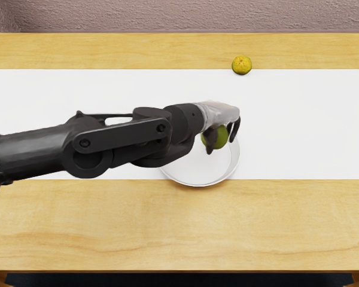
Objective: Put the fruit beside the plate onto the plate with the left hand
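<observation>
My left arm comes in from the left edge and reaches to the table's middle. Its hand (222, 133) is curled around a green round fruit (220, 138), which it holds just above the clear round plate (218, 173). The fingers wrap the fruit from above and partly hide it. Much of the plate's left side is covered by the forearm. No right arm shows.
A second, yellow-green fruit (242, 65) lies at the far edge of the white runner (299, 119), well beyond the plate. The wooden table (179, 221) stretches bare in front of the plate and to its right.
</observation>
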